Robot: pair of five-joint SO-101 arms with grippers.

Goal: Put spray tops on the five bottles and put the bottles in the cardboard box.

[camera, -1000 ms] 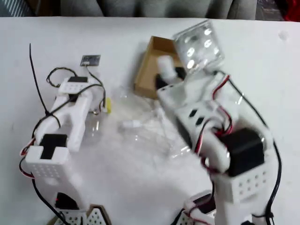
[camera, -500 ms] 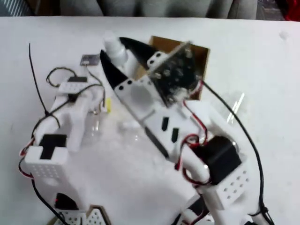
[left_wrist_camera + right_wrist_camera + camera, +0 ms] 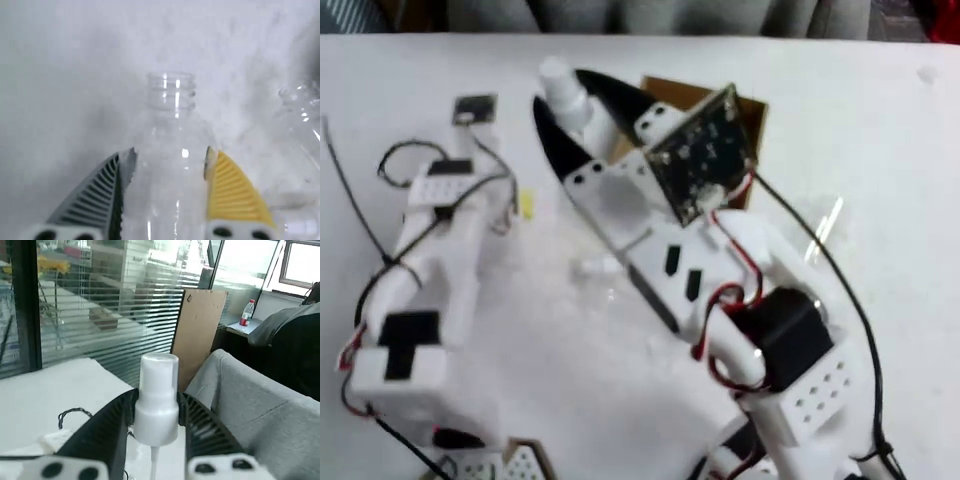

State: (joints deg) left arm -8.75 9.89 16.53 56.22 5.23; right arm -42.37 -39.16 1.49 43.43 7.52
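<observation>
My right gripper (image 3: 560, 95) is lifted above the table left of the cardboard box (image 3: 752, 108), and its black fingers are shut on a white spray top (image 3: 558, 85). In the right wrist view the spray top (image 3: 158, 390) stands upright between the fingers (image 3: 107, 430) with its thin tube hanging down. My left gripper (image 3: 170, 157) is shut on a clear, capless bottle (image 3: 171, 95), with the grey and yellow fingers pressing its shoulders and the open threaded neck pointing away from the wrist. In the high view the yellow fingertip (image 3: 526, 204) shows at the left arm's far end.
More clear bottles (image 3: 605, 268) lie in the middle of the table between the arms, and one (image 3: 300, 115) sits beside the held bottle. The small dark module (image 3: 473, 108) at the back left is the left arm's wrist camera. The right arm covers much of the box.
The right arm swung from over the box to the left and up, carrying the spray top. The left arm shifted left and a little farther back.
</observation>
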